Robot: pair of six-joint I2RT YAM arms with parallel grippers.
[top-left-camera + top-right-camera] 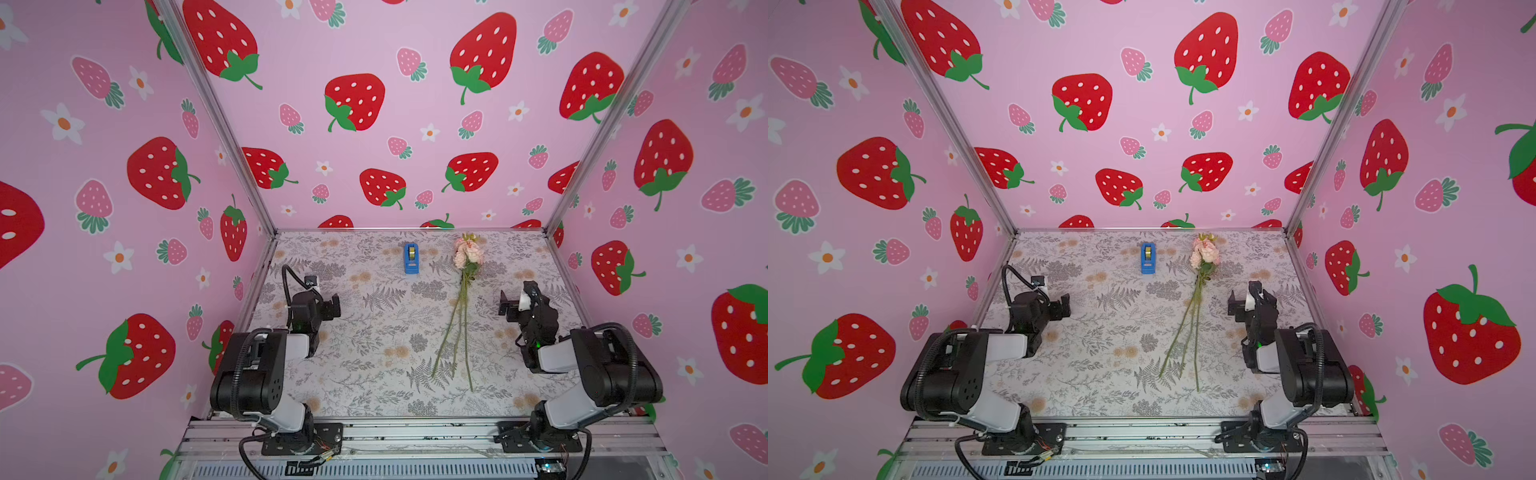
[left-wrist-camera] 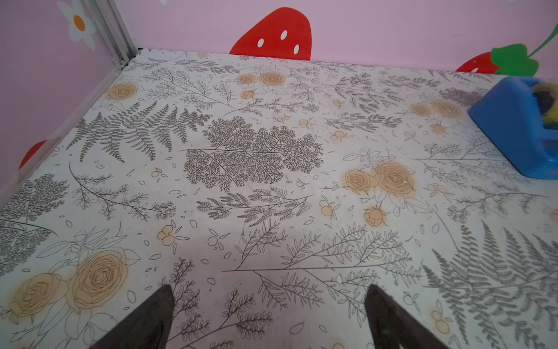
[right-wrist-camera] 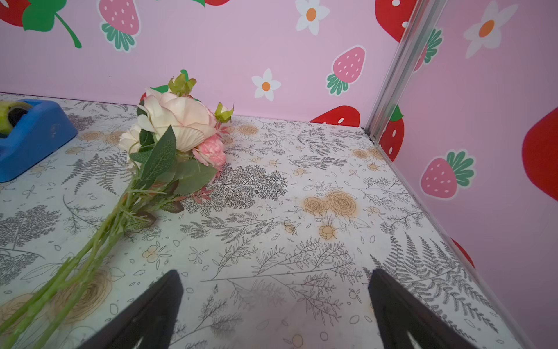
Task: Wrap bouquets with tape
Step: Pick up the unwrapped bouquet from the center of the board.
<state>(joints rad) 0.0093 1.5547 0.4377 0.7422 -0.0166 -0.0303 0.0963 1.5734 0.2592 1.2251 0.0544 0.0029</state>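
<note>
Pink strawberry walls (image 1: 374, 124) stand around the flowery table (image 1: 374, 332). The blue tape (image 1: 411, 258) sits near the back wall. The bouquet (image 1: 467, 255) lies beside it, not touching, stems pointing to the front. The left gripper (image 2: 268, 290) and right gripper (image 3: 274, 273) both gape wide, holding nothing

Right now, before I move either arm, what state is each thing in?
Flowers: lying flat on the table, stems untaped and fanned apart at the ends.
Tape: on the table, apart from the flowers, not gripped.
Left gripper: open, empty.
Right gripper: open, empty.
</note>
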